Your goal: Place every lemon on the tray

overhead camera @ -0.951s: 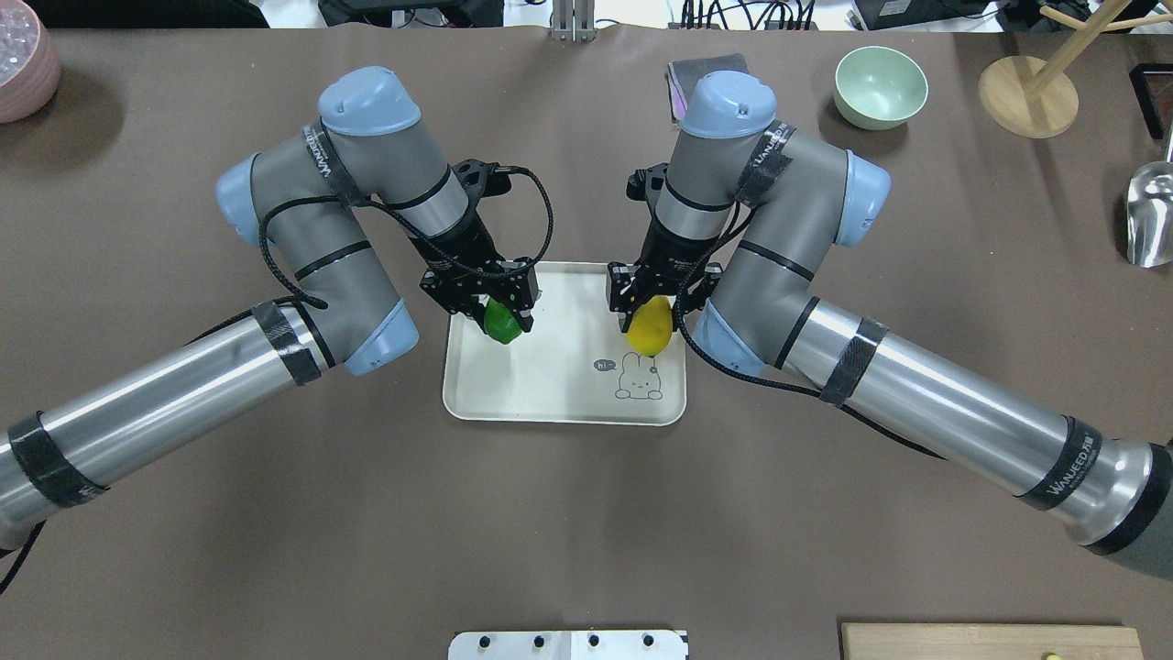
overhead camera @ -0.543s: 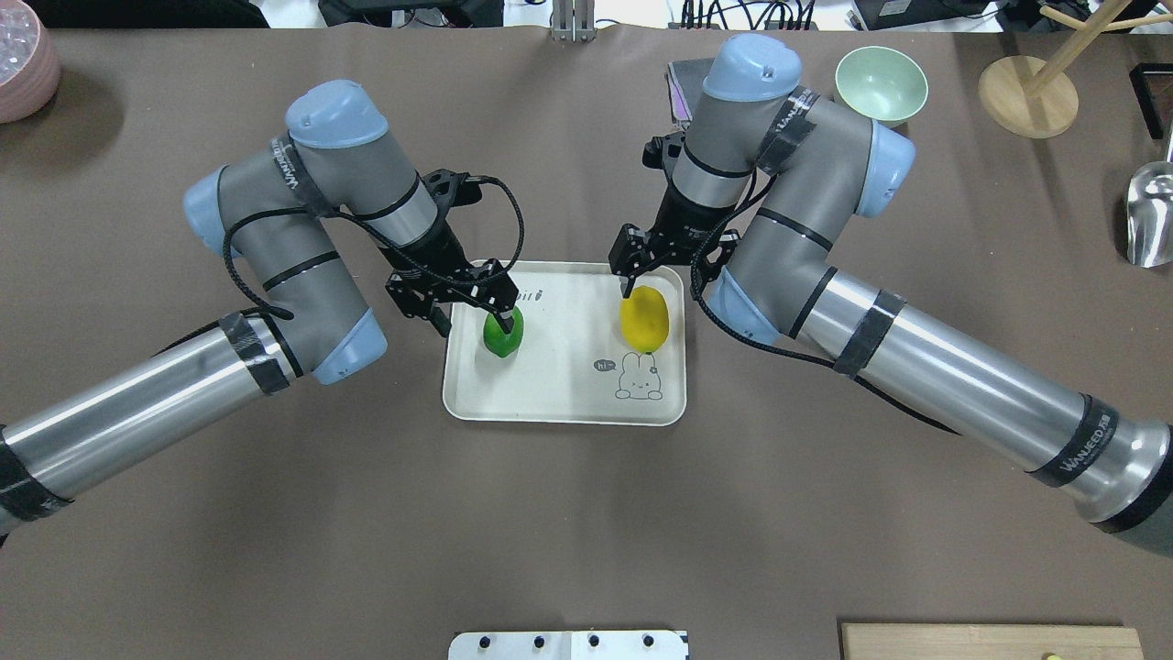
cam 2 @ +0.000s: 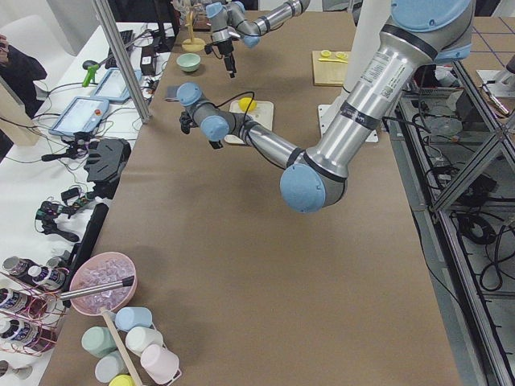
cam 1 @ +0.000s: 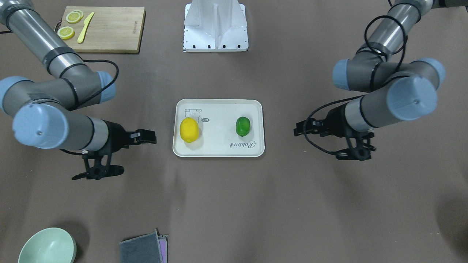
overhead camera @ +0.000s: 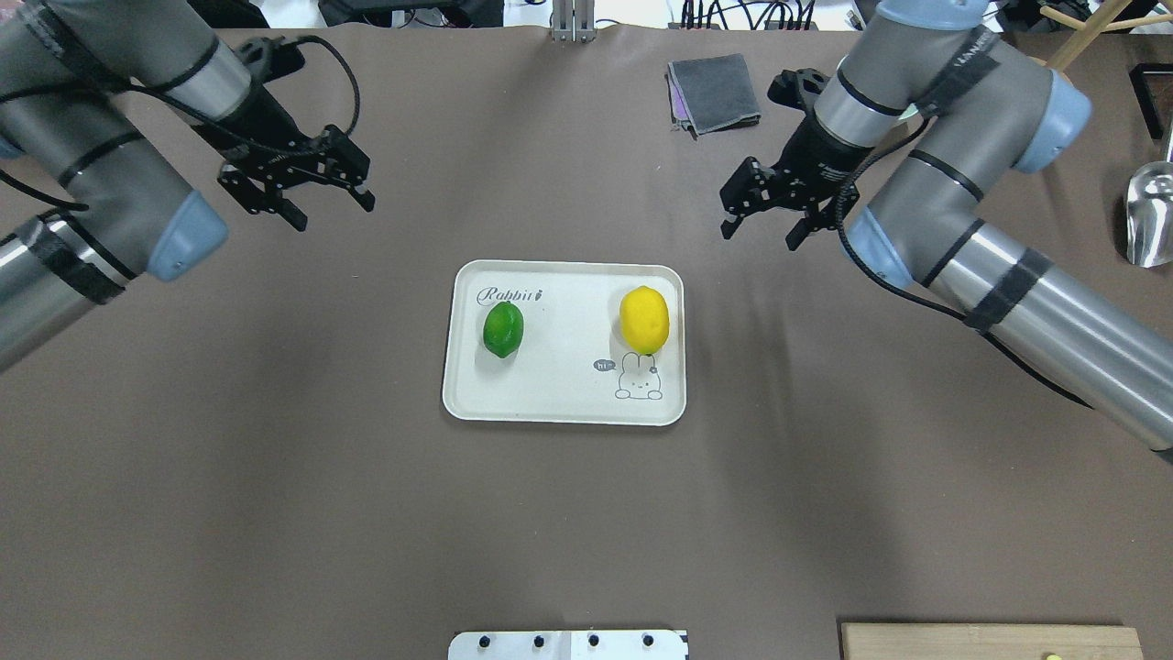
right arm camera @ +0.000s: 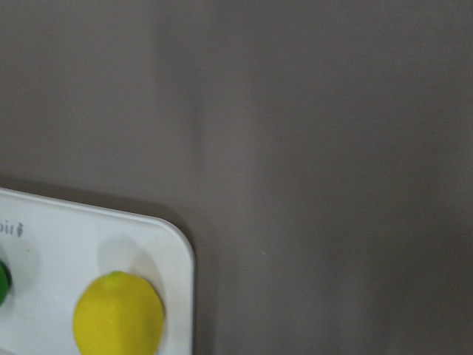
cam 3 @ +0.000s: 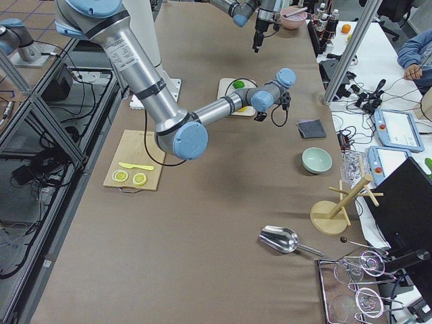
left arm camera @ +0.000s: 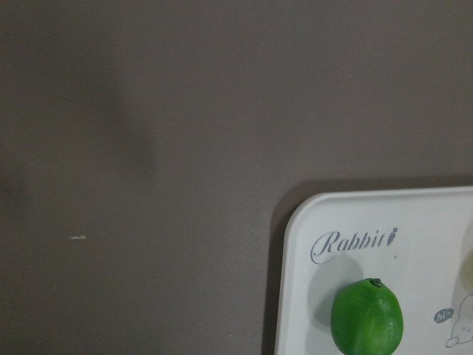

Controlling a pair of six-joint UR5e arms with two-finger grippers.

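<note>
The cream-white tray (overhead camera: pixel 559 371) lies at the table's middle. The green lemon (overhead camera: pixel 503 329) rests on its left part and the yellow lemon (overhead camera: pixel 644 318) on its right part, both free of any gripper. My left gripper (overhead camera: pixel 332 209) is open and empty, above the table beyond the tray's far left corner. My right gripper (overhead camera: pixel 759 236) is open and empty beyond the far right corner. In the front-facing view the tray (cam 1: pixel 219 128) holds the yellow lemon (cam 1: pixel 189 130) and the green lemon (cam 1: pixel 242 126). The left wrist view shows the green lemon (left arm camera: pixel 367 316), the right wrist view the yellow lemon (right arm camera: pixel 118 314).
A wooden cutting board (cam 1: pixel 106 29) with lemon slices (cam 1: pixel 66 32) and a yellow knife (cam 1: pixel 85 32) lies near the robot's base. A grey cloth (overhead camera: pixel 715 92), a green bowl (cam 1: pixel 47 246), a wooden stand (overhead camera: pixel 1026 96) and a metal scoop (overhead camera: pixel 1150 215) are at the far side and right.
Both grippers have let go of their lemons, risen and pulled back outward, away from the tray. The two lemons now lie on the tray by themselves.
</note>
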